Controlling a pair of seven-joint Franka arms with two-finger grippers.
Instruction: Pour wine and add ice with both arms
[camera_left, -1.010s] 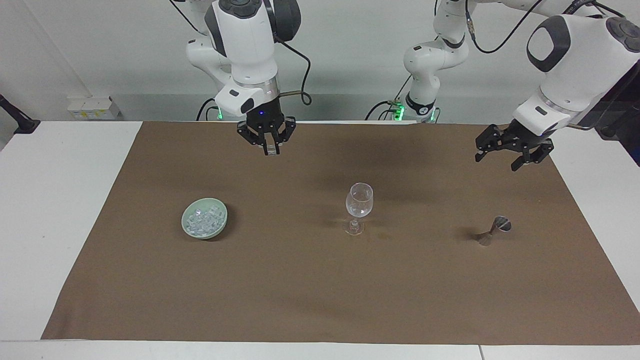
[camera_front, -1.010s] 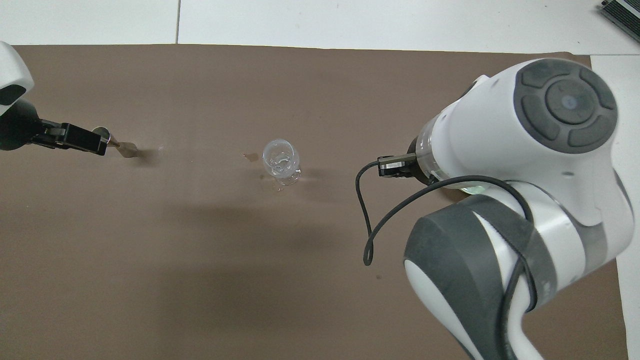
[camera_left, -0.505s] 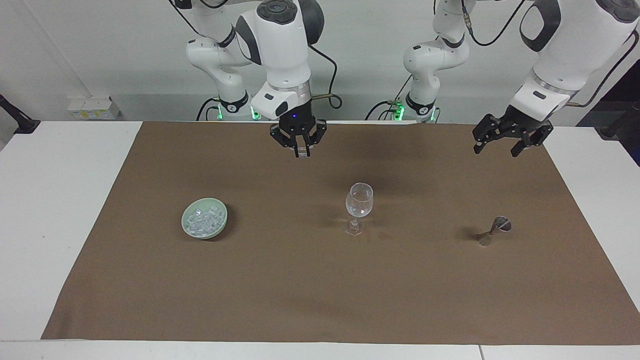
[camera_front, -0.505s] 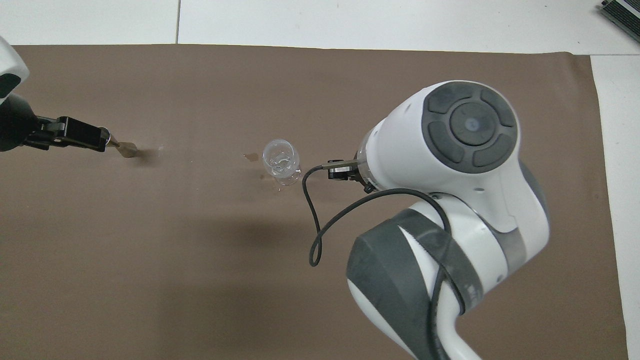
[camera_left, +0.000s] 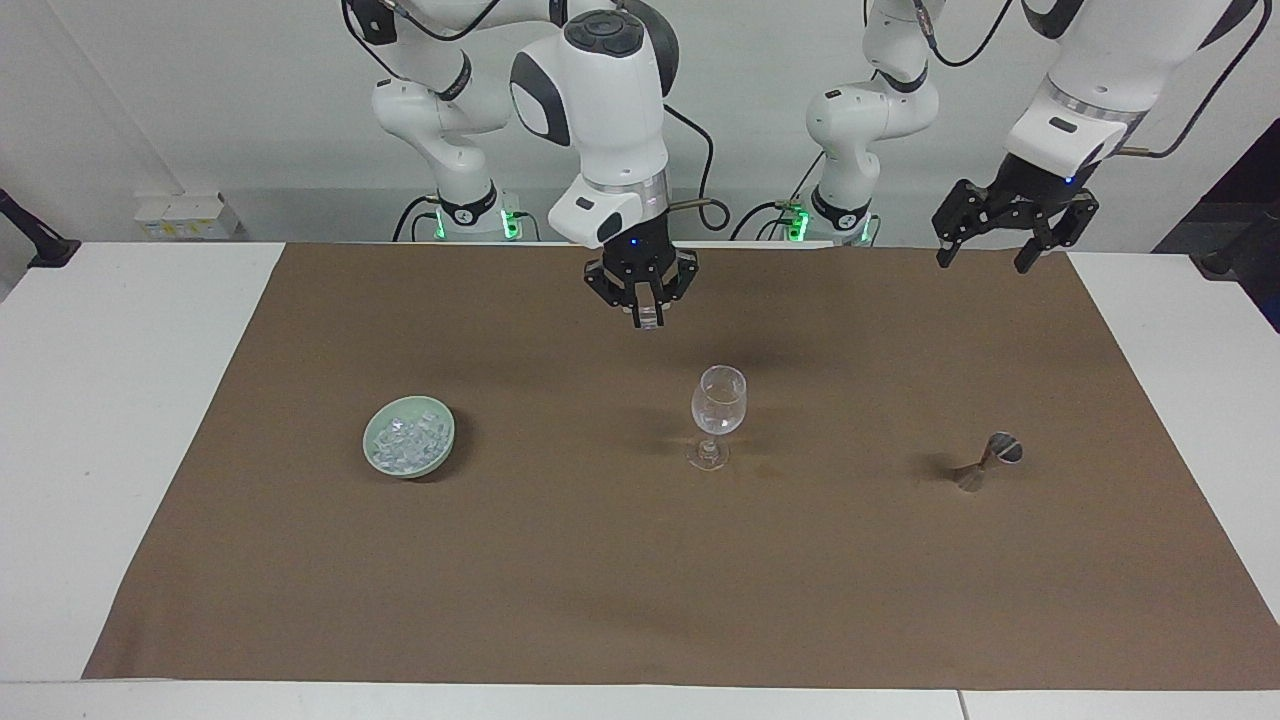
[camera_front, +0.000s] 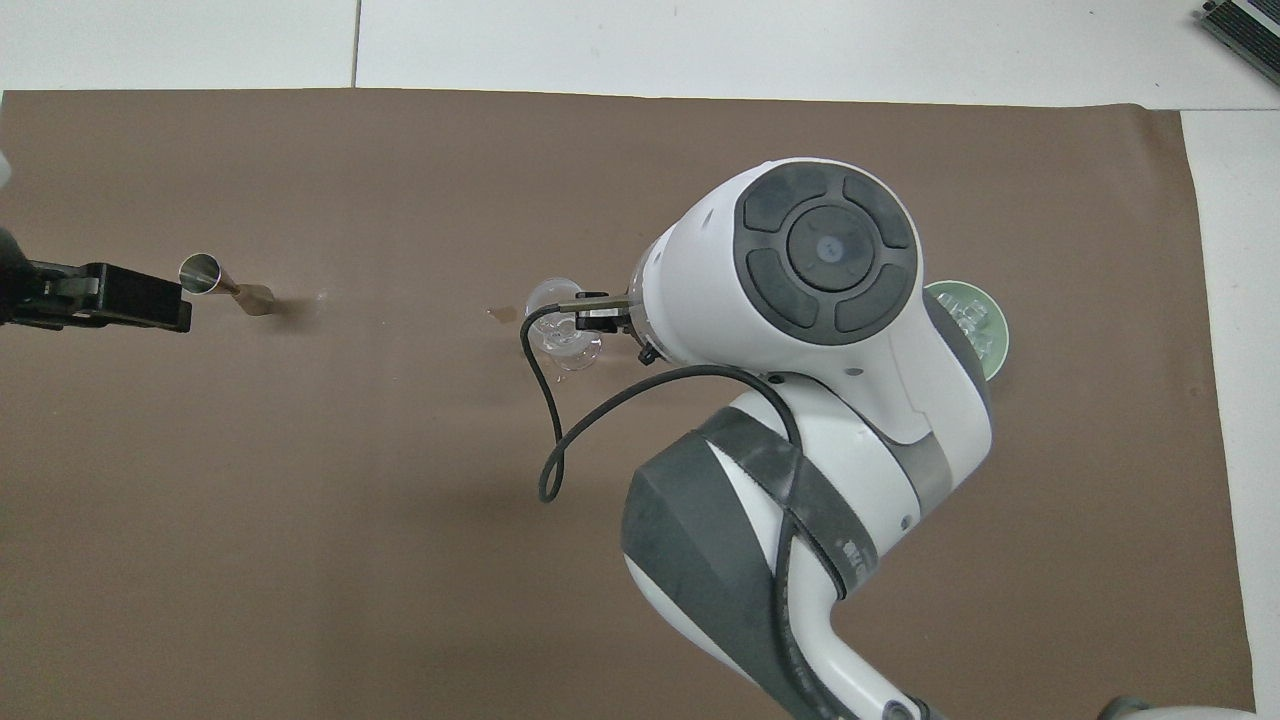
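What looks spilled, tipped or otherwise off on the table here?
The small metal jigger stands upright on the brown cloth, toward the left arm's end. Small damp-looking spots mark the cloth beside the upright wine glass. The bowl of ice sits normally.

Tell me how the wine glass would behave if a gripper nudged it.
The wine glass would probably tip easily: a wide bowl stands high on a thin stem over a small foot. It looks like thin clear glass, so likely fragile, and probably slippery to grip.
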